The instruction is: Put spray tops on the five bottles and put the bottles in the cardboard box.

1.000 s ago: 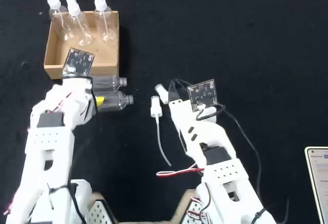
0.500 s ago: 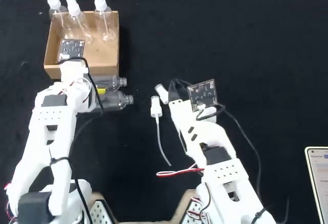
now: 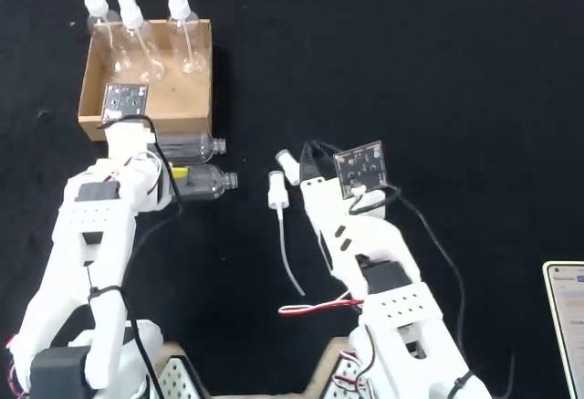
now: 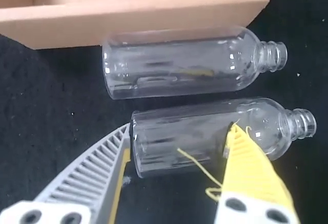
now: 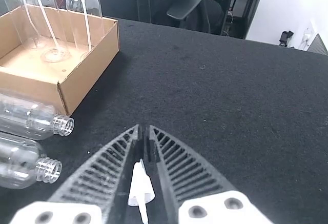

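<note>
The cardboard box (image 3: 187, 98) sits at the back left, with three capped bottles (image 3: 137, 34) standing in it. Two uncapped clear bottles lie side by side in front of it: one against the box (image 3: 196, 148) (image 4: 179, 62), one nearer (image 3: 208, 181) (image 4: 195, 131). My left gripper (image 3: 172, 176) (image 4: 180, 129) is open, with one finger just past the base of the nearer bottle and the other over its middle. A white spray top (image 3: 277, 191) (image 5: 141, 185) with a long tube lies on the cloth. My right gripper (image 3: 286, 163) (image 5: 144, 130) hovers shut just above it.
The black cloth covers the whole table, with free room to the right and at the back. A device with a lit screen (image 3: 566, 299) lies at the right edge. A red and white cable (image 3: 315, 307) hangs by the right arm's base.
The left arm has shifted only a little at the two lying bottles. The right arm and the spray top have not moved.
</note>
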